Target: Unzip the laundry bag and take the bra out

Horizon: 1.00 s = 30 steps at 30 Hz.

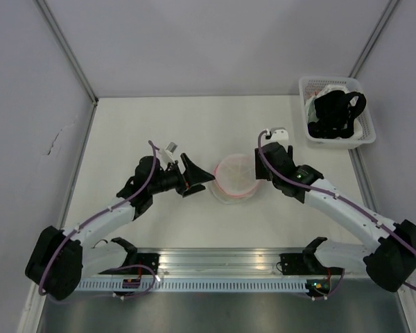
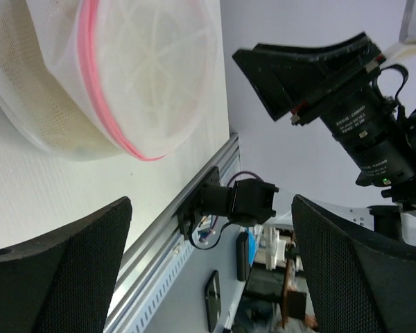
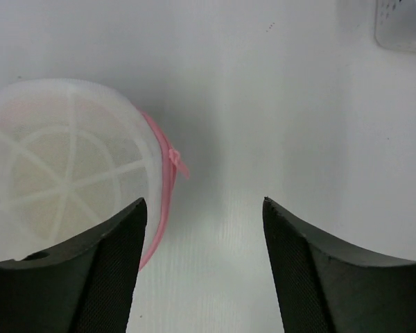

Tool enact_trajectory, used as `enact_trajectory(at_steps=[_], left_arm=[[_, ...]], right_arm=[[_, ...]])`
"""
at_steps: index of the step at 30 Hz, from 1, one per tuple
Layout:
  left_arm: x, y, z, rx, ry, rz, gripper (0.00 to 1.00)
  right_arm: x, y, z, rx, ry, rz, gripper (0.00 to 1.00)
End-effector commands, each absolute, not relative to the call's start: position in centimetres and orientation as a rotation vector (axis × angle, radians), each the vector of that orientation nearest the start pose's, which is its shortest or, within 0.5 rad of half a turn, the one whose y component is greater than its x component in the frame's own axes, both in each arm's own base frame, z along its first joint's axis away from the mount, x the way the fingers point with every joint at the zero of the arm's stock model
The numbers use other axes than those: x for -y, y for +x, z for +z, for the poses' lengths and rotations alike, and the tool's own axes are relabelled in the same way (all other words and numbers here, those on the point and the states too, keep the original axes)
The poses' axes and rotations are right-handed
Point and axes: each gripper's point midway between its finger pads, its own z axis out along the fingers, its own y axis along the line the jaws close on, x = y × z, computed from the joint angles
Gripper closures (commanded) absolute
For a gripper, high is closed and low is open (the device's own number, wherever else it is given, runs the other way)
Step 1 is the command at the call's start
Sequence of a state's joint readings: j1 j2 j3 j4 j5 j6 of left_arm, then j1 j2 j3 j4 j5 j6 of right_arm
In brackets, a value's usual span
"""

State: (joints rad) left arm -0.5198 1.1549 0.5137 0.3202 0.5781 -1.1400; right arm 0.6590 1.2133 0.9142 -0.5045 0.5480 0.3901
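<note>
The laundry bag (image 1: 234, 178) sits on the surface (image 1: 159, 125) between the arms and looks zipped. The left pincer (image 2: 211, 263) and right pincer (image 3: 204, 236) gape open beside it, probably lining up on the pink zipper tab (image 3: 177, 164). The bra seems to be inside, only a yellowish tint.

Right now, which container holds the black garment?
The white basket at the far right: the black garment lies in it. The round bag with pink trim shows nothing black.
</note>
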Motion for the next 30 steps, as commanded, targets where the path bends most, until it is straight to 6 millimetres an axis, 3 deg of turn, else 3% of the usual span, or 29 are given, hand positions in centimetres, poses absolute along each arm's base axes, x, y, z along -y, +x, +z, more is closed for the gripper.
enact_trajectory(at_steps=[1, 3, 8, 10, 14, 18, 20, 21, 26, 30], left_arm=[[25.4, 22.1, 17.8, -2.163, -0.249, -1.463, 0.00], [24.5, 21.9, 19.0, -2.111, -0.269, -1.435, 0.00], [22.6, 20.9, 18.6, -2.094, -0.333, -1.378, 0.00], [22.1, 20.5, 18.3, -2.081, -0.361, -1.378, 0.00], [21.7, 19.6, 17.8, -2.074, -0.397, -1.407, 0.00], [21.6, 19.0, 17.5, -2.074, -0.405, -1.426, 0.00], [21.5, 18.7, 17.7, -2.069, -0.402, -1.438, 0.00], [21.5, 18.7, 17.6, -2.069, -0.402, -1.438, 0.00], [21.3, 18.5, 17.6, -2.063, -0.404, -1.439, 0.00], [21.3, 18.4, 17.5, -2.067, -0.406, -1.446, 0.00]], right_arm=[[-14.1, 27.4, 16.8, -2.234, -0.124, 0.059, 0.26], [-15.4, 26.5, 17.5, -2.235, -0.188, 0.148, 0.25], [-21.1, 23.9, 19.4, -2.204, -0.410, 0.339, 0.27], [-23.7, 22.9, 18.8, -2.222, -0.511, 0.344, 0.27], [-26.4, 23.4, 16.9, -2.242, -0.556, 0.327, 0.29], [-25.7, 26.2, 13.9, -2.279, -0.499, 0.086, 0.30], [-25.8, 27.0, 13.5, -2.285, -0.482, 0.026, 0.31], [-25.8, 27.3, 12.2, -2.305, -0.493, -0.018, 0.32], [-27.9, 27.3, 8.8, -2.363, -0.537, 0.060, 0.41], [-27.5, 27.3, 5.3, -2.431, -0.534, 0.021, 0.55]])
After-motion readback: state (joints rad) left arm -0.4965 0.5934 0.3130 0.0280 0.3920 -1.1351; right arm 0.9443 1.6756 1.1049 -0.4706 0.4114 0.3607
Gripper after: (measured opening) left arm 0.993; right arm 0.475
